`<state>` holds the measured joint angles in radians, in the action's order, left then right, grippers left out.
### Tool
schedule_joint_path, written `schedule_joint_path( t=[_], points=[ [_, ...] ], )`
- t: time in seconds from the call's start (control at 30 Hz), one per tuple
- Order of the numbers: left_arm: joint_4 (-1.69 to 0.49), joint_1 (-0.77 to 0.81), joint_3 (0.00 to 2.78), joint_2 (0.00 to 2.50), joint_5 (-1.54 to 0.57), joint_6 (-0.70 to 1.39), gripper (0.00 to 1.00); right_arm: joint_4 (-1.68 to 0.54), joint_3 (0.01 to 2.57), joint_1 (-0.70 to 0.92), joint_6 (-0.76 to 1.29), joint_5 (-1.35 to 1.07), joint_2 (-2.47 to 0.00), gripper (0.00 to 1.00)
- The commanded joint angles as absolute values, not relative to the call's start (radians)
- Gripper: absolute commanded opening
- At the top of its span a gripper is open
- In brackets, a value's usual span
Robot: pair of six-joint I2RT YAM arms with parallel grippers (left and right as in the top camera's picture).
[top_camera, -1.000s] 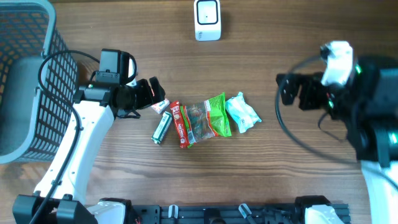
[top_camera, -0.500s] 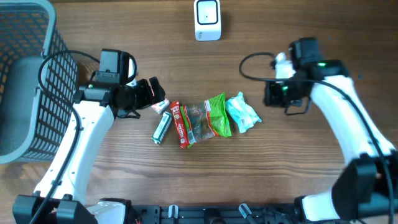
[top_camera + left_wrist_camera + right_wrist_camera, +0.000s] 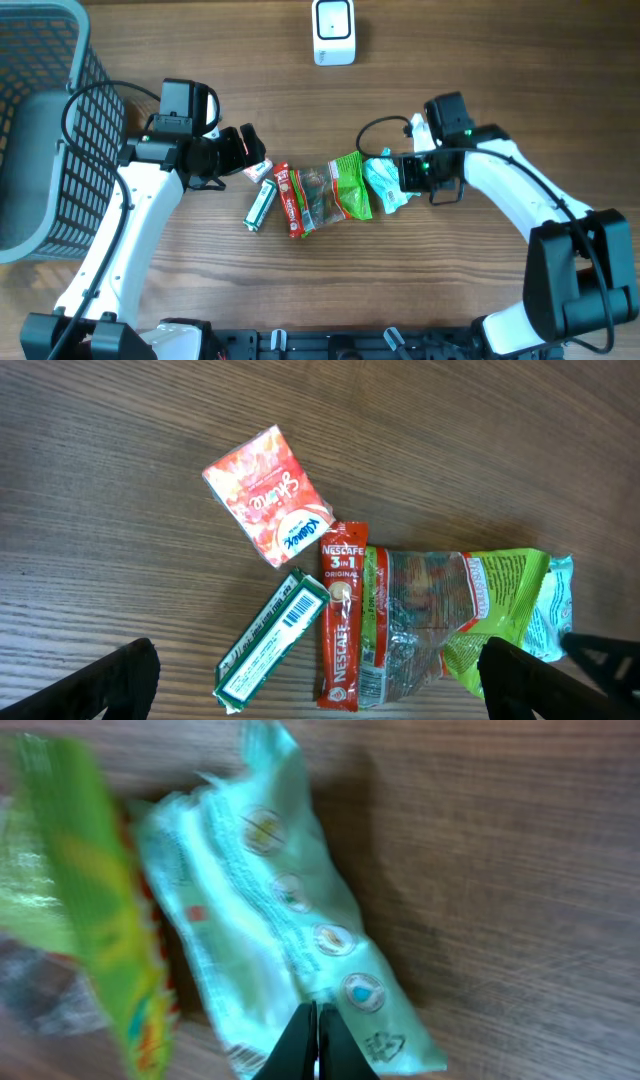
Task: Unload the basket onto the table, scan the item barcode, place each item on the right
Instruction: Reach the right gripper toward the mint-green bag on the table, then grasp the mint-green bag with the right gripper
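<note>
The pale mint-green packet (image 3: 383,188) lies flat on the wooden counter (image 3: 500,60), at the right end of a loose row of goods and well below the white scanner (image 3: 333,30) that stands at the far edge. From overhead its long axis runs on a slant, with the upper end towards the left and the lower end towards the right. The left edge of that upper end touches the green snack bag (image 3: 340,188). It is a soft, crinkled film pack with a whiter, ridged band down its middle and a line of small round symbols along one side. No barcode shows on the face turned up. The right claw (image 3: 313,1035) sits over the packet's lower end with its two fingers pressed together to a point. Whether any film is caught between them cannot be told. The left claw (image 3: 248,152) is spread wide and holds nothing – it hangs above the left end of the row, and its wrist camera looks down on a red tissue packet (image 3: 268,495), a green-and-white stick box (image 3: 272,640) with its barcode facing up, and a red coffee sachet (image 3: 340,615). The sachet lies against the snack bag, and the stick box lies tilted just beside the sachet. A grey basket (image 3: 40,120) stands at the counter's left edge – well apart from the row.
</note>
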<state>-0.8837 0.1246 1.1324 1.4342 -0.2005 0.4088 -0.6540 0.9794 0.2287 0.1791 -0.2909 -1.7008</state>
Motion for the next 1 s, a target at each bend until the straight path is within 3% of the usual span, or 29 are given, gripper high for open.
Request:
schedule_joint_path(
  t=[0.0, 0.17, 0.57, 0.97],
  points=[
    [-0.884, 0.126, 1.139, 1.436, -0.209, 0.397, 1.00, -0.603, 0.896, 0.236, 0.236, -0.255, -1.714, 0.04],
    [-0.884, 0.126, 1.139, 1.436, -0.209, 0.397, 1.00, -0.702, 0.941, 0.234, 0.251, -0.070, -1.695, 0.04],
    [-0.884, 0.126, 1.139, 1.436, -0.209, 0.397, 1.00, -0.828, 1.094, 0.235, 0.131, -0.284, -1.592, 0.04],
    [-0.884, 0.126, 1.139, 1.436, -0.209, 0.397, 1.00, -0.581, 0.856, 0.239, 0.138, -0.306, -1.600, 0.04]
  ],
)
